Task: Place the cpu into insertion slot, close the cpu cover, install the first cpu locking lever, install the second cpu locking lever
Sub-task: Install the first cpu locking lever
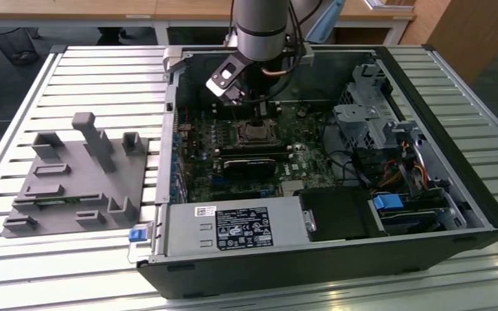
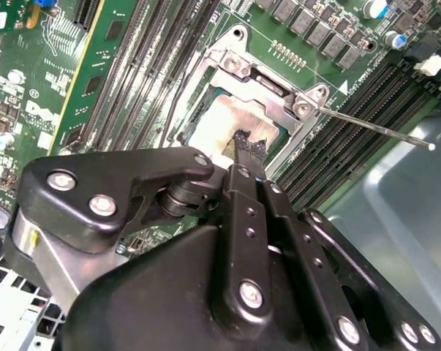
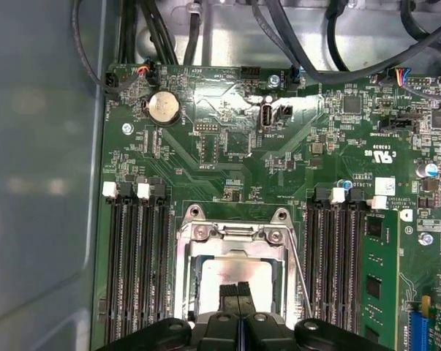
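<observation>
- The gripper (image 2: pixel 248 146) has its jaws pinched together with nothing between them, and the tips point down at the socket. From where I stand, that narrow point is the worry.
- If the tips wander sideways toward the memory slots (image 3: pixel 136 263) flanking the socket, I'd guess they could scrape the green circuit board (image 3: pixel 227 146) or the small parts on it.
- The cpu (image 2: pixel 224 121) lies right under the tips. A hard press there could, I reckon, scratch its dull top. It could also load the insertion slot (image 1: pixel 253 133) beneath it unevenly, since so small a tip puts all the force on one spot.
- The cpu cover (image 3: pixel 231 235) looks to be lying down around the chip. A nudge at its rim might lift or skew it if nothing is clamping it.
- A thin locking lever (image 2: pixel 374 128) stands out free to one side of the jaws. It looks springy, and a tip pushing on such a slim wire could slip off and strike the board.
- The cpu sits in the slot, framed by the cover's window, directly below the tips. I cannot tell whether they touch it or hang just above.
- The lever's free end is off to the side of the jaws, clearly apart from them.
</observation>
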Controlling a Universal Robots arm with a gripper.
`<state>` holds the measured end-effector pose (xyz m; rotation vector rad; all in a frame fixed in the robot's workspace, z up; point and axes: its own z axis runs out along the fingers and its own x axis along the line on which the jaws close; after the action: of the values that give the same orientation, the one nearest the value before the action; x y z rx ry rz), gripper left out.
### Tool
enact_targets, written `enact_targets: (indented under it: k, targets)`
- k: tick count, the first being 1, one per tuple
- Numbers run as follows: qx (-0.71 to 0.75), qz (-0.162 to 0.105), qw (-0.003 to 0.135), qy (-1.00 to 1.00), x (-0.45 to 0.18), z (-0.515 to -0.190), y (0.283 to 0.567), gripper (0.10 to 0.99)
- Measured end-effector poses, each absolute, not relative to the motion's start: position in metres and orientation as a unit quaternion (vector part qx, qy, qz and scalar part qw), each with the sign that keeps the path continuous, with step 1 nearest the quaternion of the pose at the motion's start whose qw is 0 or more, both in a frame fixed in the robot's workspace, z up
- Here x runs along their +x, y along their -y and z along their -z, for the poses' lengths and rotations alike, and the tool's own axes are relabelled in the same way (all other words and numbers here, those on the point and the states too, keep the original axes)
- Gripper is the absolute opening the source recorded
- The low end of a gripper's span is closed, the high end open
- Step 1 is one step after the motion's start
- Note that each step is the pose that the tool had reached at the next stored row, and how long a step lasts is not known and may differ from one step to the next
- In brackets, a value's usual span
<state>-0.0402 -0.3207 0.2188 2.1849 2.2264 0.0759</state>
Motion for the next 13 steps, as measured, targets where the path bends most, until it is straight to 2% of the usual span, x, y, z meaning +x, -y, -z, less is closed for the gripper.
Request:
enact_targets:
  k: [13]
  targets:
    - [0.700, -0.024, 0.011, -0.713, -0.040, -0.260, 0.321, 0.106]
